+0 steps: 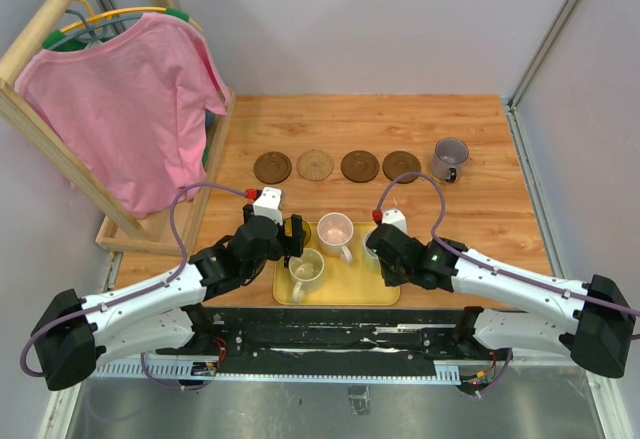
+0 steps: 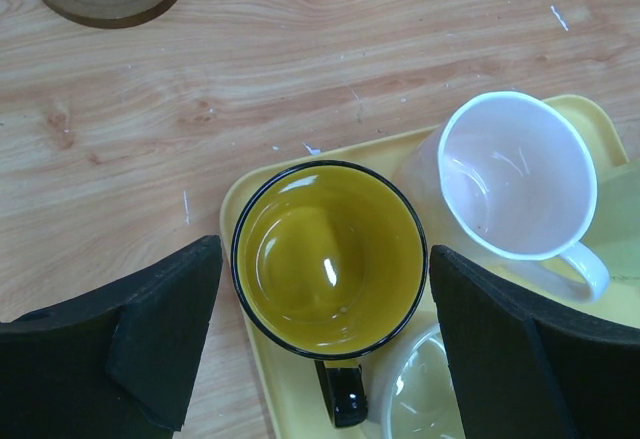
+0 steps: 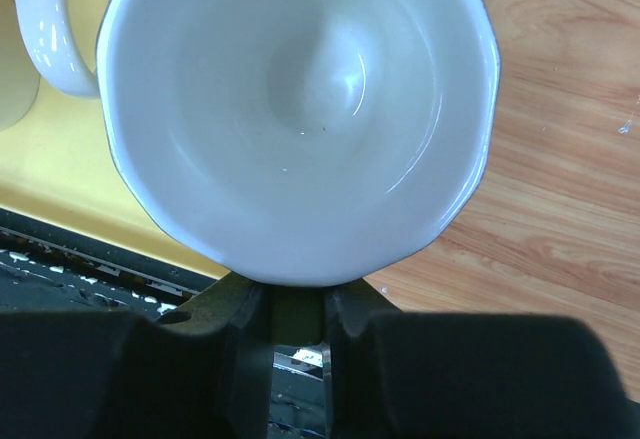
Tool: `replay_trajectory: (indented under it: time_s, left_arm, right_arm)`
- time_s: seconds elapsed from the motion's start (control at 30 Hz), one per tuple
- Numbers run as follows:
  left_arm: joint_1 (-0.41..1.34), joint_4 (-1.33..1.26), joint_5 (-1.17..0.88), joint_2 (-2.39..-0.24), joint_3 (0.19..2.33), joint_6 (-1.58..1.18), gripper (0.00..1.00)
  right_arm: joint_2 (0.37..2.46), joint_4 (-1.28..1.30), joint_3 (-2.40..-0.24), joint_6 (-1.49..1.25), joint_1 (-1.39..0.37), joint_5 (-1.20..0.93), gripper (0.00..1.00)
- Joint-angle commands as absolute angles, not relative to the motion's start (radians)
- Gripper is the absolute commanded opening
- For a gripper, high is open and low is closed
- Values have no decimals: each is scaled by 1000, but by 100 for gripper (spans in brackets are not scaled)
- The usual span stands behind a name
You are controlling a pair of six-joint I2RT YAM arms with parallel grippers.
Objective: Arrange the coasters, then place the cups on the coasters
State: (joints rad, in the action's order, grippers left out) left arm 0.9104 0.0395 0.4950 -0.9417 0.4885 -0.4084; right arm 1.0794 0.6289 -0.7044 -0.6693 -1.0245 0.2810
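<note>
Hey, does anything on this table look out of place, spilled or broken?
Nothing looks spilled or broken. The one oddity: a pink T-shirt hanging on a wooden rack at the left edge of the wooden table.

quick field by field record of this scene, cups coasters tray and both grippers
coasters: four bare, in a row on the table beyond the tray
grey-purple cup: at the row's right end; cannot tell if a coaster is under it
tray: yellow, holds four cups
on tray: yellow cup, pink cup, cream cup, white cup
left gripper: open, fingers either side of the yellow cup, not touching
right gripper: jaws pinched on the white cup's handle
</note>
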Motion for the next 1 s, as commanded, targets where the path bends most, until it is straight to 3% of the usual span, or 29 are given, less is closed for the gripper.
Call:
replay_trajectory:
  time_s: [0.0, 0.27, 0.6, 0.77, 0.97]
  left_arm:
    - [898, 8, 501, -929, 471, -430, 88]
    - [884, 36, 531, -919, 478, -427, 88]
    - [761, 26, 479, -933, 508, -414, 88]
    - [704, 10, 445, -950, 527, -404, 88]
    - [641, -1, 440, -967, 539, -416, 88]
  right_arm:
    - [1087, 642, -712, -680, -1043, 311, 1]
    - [1065, 606, -733, -651, -1043, 340, 1]
    - [1083, 518, -864, -514, -1029, 537, 1]
    - [1116, 452, -925, -432, -903, 536, 1]
    - [1167, 330, -945, -348, -650, 367, 1]
